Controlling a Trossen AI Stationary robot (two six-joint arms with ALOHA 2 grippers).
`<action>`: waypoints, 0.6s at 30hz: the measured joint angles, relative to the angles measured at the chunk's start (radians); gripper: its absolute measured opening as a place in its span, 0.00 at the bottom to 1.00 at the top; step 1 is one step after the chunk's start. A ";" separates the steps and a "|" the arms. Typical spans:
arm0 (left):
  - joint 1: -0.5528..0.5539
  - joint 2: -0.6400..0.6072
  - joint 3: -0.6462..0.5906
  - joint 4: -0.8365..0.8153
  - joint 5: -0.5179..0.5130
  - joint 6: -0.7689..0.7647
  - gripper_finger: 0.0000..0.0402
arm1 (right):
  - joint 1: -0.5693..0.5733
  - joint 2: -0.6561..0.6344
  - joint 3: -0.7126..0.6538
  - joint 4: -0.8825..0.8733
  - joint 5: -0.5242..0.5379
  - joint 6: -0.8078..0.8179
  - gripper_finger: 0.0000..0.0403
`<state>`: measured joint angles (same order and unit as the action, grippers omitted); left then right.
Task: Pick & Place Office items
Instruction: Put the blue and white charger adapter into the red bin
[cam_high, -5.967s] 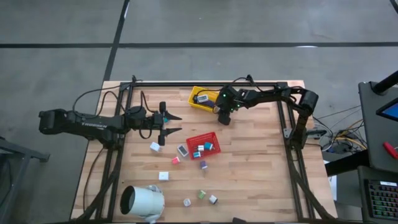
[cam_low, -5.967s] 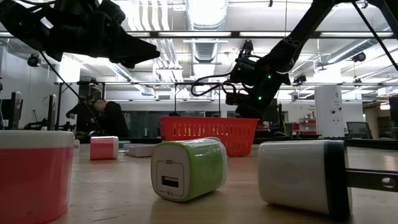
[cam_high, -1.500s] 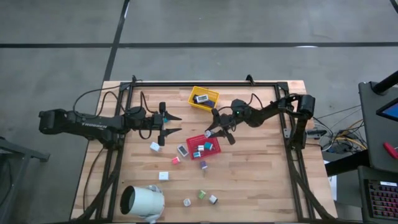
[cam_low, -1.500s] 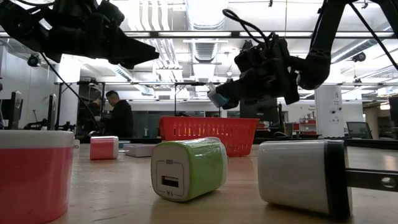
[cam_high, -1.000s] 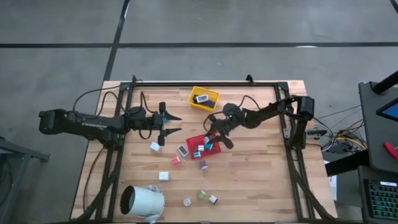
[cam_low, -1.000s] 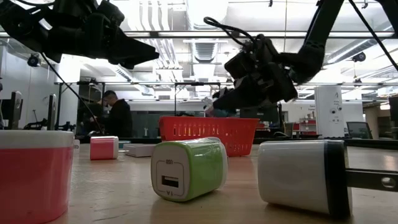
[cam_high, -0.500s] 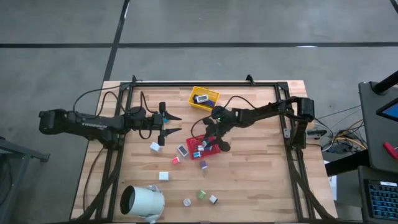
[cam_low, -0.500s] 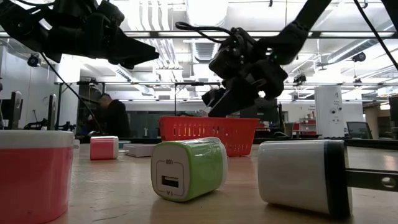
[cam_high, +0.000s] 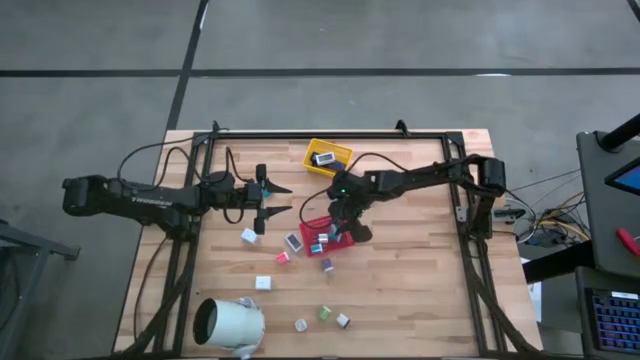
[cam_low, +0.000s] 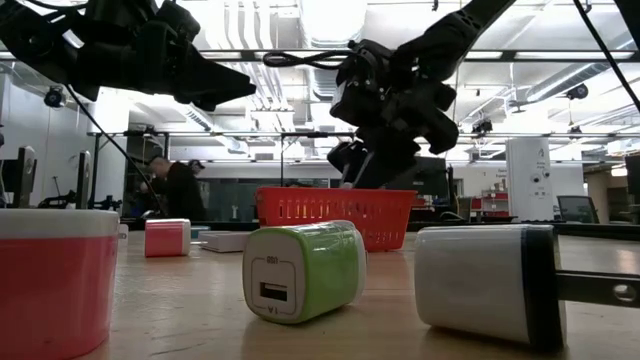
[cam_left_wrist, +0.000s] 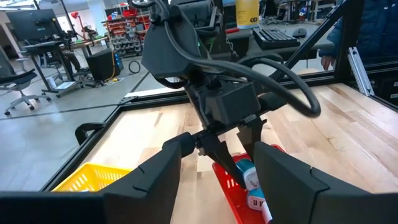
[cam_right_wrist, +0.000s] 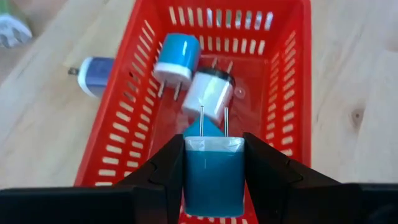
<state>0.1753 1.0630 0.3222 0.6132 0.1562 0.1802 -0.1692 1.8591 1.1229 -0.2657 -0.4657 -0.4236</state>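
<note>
The right end effector (cam_right_wrist: 214, 163) pinches a teal charger block (cam_right_wrist: 213, 171) by its flat sides above the red tray (cam_right_wrist: 296, 81) near the table's middle; it looks light, rigid and smooth, so slippery; the left end effector (cam_high: 284, 198) waits spread

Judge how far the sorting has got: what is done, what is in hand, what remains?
Done: the red tray holds a blue plug and a white plug; the yellow tray holds several items. In hand: the right gripper, above the red tray, grips a teal plug. Left: loose items on the table, like the green one. The left gripper waits, open.
</note>
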 joint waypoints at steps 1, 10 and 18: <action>0.000 0.000 0.000 0.000 0.000 0.000 0.51 | 0.001 0.000 0.001 -0.009 0.006 -0.001 0.31; 0.000 0.000 0.000 0.000 0.000 0.005 0.51 | 0.002 -0.001 -0.027 -0.007 0.020 -0.002 0.31; -0.001 0.000 0.000 0.000 0.000 0.006 0.51 | 0.002 0.002 -0.031 -0.016 0.027 -0.003 0.31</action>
<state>0.1747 1.0630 0.3222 0.6132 0.1562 0.1865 -0.1673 1.8610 1.0918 -0.2815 -0.4392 -0.4271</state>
